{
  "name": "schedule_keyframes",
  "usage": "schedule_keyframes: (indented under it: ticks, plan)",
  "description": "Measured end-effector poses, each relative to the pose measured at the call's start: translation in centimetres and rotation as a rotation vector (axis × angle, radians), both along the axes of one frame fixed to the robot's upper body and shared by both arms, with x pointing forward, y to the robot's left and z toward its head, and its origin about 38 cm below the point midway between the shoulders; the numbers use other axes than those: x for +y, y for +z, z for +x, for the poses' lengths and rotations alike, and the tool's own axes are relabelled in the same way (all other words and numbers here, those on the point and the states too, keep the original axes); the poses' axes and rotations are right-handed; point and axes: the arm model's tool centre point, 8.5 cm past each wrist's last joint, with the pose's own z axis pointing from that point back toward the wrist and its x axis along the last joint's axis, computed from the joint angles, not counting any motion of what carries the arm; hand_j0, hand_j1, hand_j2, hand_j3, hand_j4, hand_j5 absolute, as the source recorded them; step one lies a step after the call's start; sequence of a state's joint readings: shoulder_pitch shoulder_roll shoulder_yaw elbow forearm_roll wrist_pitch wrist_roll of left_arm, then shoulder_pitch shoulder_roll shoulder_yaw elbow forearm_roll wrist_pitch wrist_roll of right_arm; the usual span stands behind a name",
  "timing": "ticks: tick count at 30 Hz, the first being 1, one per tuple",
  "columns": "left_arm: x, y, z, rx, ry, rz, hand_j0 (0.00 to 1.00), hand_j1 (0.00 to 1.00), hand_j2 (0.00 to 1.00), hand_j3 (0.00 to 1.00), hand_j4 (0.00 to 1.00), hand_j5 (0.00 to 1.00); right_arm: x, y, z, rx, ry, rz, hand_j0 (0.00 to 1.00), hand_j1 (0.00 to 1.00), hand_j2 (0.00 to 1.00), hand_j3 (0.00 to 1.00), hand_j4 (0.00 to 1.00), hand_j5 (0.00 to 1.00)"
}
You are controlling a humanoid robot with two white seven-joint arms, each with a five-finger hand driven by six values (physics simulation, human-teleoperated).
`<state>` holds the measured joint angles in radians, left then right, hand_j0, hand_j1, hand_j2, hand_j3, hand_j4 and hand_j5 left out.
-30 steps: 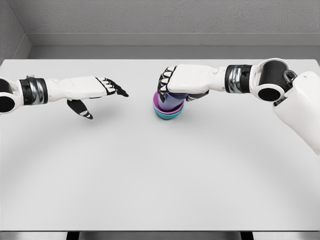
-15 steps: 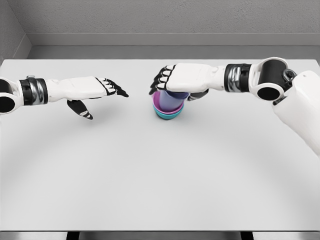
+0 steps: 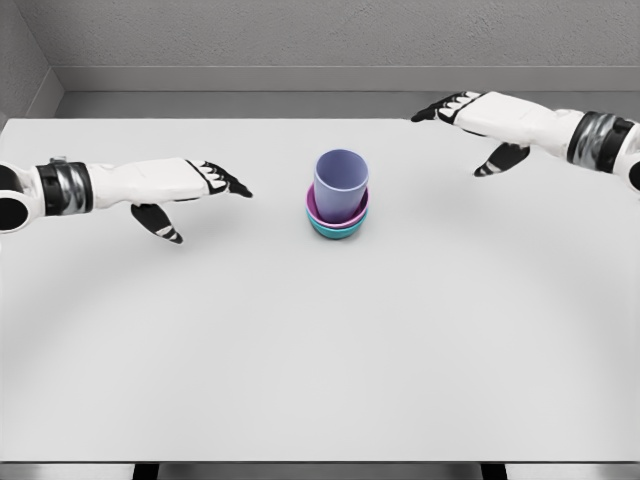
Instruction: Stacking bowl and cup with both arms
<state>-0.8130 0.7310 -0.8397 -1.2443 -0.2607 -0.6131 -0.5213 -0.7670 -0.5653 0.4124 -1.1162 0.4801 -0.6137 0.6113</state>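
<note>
1. Right robot hand (image 3: 478, 118) has let go of the cup (image 3: 341, 183) and pulled back to the far right of the tabletop (image 3: 320, 340); half a second ago it sat directly over the stack.
2. Its fingers are now spread and released, holding nothing. I see the thumb hanging below the palm, fingertips pointing left.
3. Cup is lavender, upright, mouth open to the top. It stands inside the purple bowl (image 3: 336, 211).
4. Purple bowl is nested in a teal bowl (image 3: 336, 229), and only the teal rim and lower wall show beneath it.
5. Whole stack rests on the tabletop just above the middle of my view, untouched by either robot hand.
6. Left robot hand (image 3: 185, 182) has barely shifted since the earlier frames. It hovers over the left side of the tabletop, well apart from the stack.
7. Left fingers are extended and relaxed toward the right, thumb dropped below, nothing gripped.
8. Left forearm enters from the left edge; right forearm enters from the upper right edge, dark wrist band visible on each.
</note>
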Motion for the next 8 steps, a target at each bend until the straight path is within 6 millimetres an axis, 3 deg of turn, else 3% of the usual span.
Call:
schedule_keyframes:
  ticks: [3,8]
  plan:
    - [0.3,-0.1,0.1,0.003,0.009,-0.001,1.0,1.0,1.0,1.0,1.0,1.0,-2.0,-1.8,0.2,0.048,-0.061,-0.014,1.0,1.0,1.0,1.0,1.0,1.0]
    - [0.7,-0.3,0.2,0.008,0.025,-0.002,1.0,1.0,1.0,1.0,1.0,1.0,-3.6,-1.8,0.3,0.055,-0.102,-0.011,1.0,1.0,1.0,1.0,1.0,1.0]
